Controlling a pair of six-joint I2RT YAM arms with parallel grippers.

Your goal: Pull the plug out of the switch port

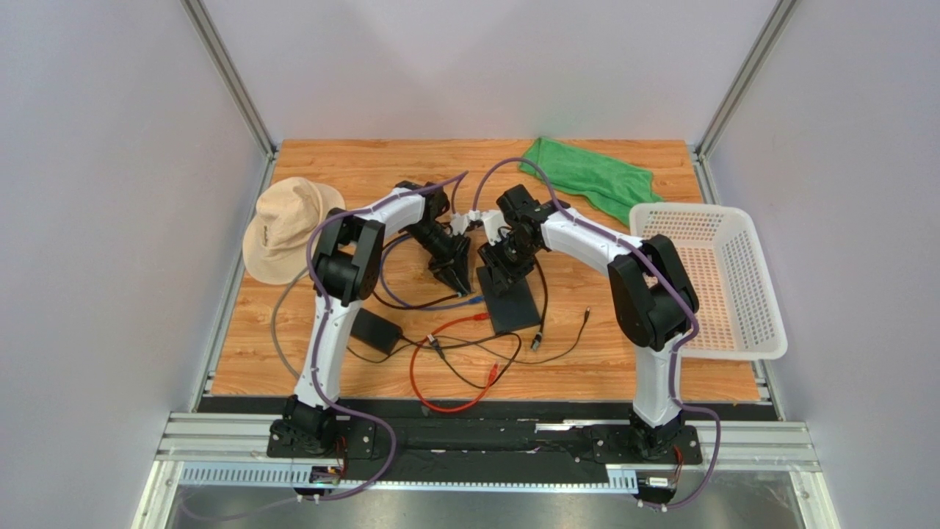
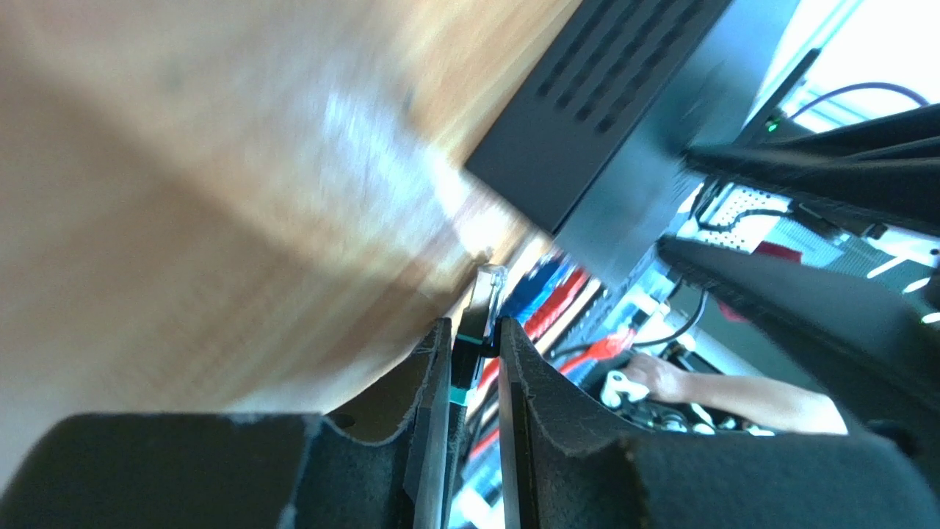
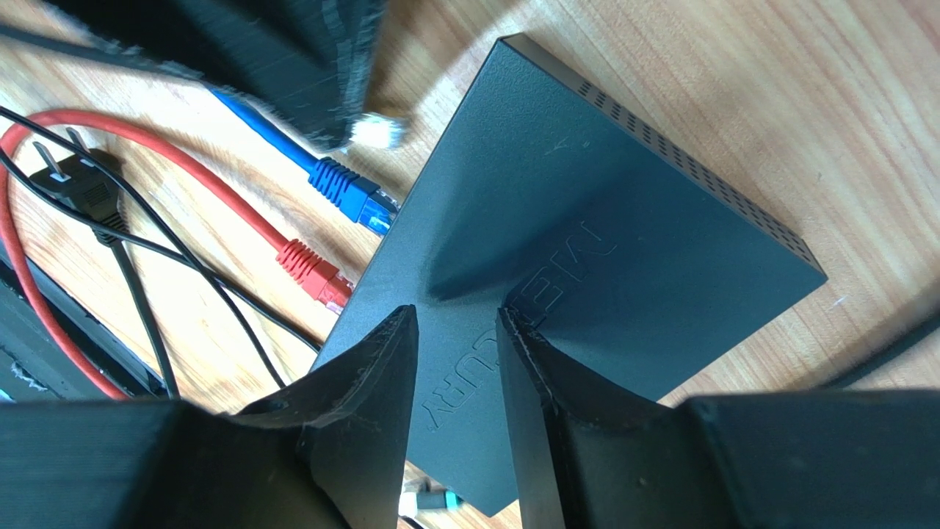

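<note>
The black flat switch (image 1: 515, 303) lies mid-table, and its top fills the right wrist view (image 3: 596, 220). My right gripper (image 3: 458, 314) stands open with both fingertips down on the switch's top. My left gripper (image 2: 474, 331) is shut on a black plug with teal bands and a clear tip (image 2: 487, 289). In the right wrist view that clear tip (image 3: 375, 132) hangs a little apart from the switch's left edge. A blue plug (image 3: 348, 187) and a red plug (image 3: 314, 270) sit in that edge. I cannot tell which switch port is which.
Red cable (image 1: 441, 375) and black cables loop in front of the switch, next to a small black adapter brick (image 1: 375, 328). A beige hat (image 1: 289, 226) lies far left, a green cloth (image 1: 590, 176) at the back, a white basket (image 1: 717, 281) at the right edge.
</note>
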